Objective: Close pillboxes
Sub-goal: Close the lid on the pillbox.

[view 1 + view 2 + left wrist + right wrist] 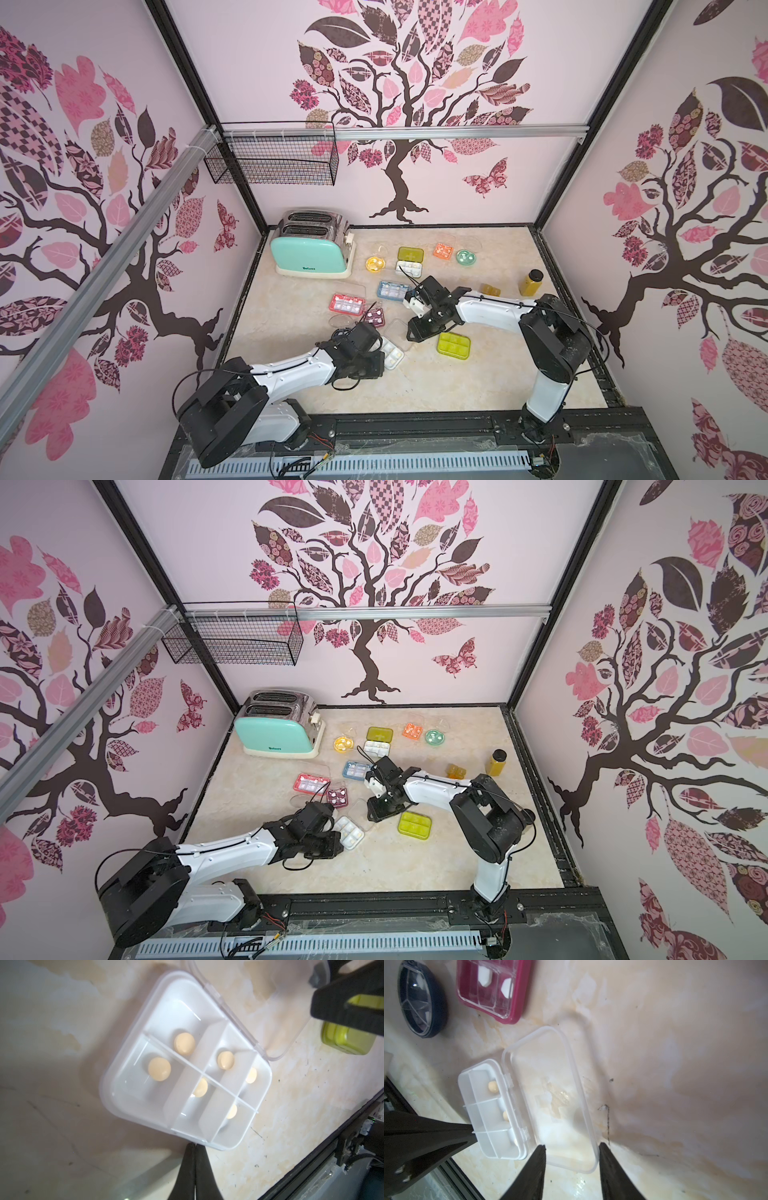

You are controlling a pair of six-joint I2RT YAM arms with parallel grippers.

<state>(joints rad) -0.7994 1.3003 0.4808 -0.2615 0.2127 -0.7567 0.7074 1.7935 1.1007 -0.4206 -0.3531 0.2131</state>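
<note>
Marble tabletop (457,382): six pills (159,1069) in white pillbox (180,1007); left claw (194,1147) pinched, right claw (572,1145) apart.

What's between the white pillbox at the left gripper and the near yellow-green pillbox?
The clear lid of the white pillbox, hinged open with its free edge off the table; the right gripper stands open astride its end. Both wrist views show it.

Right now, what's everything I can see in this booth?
toaster: one, mint, far left.
wire basket: one, black, back wall.
amber bottle: one, black cap, far right.
orange block: one, beside the bottle.
rectangular pillboxes: seven; olive-lidded far white, orange at back; blue, pink, maroon mid-table; near white, yellow-green in front.
round pillboxes: three; yellow, mint at back; navy beside maroon.
left end effector: one, black, shut, tip at near white box's edge.
right end effector: one, black, open, over that box's open lid.
</note>
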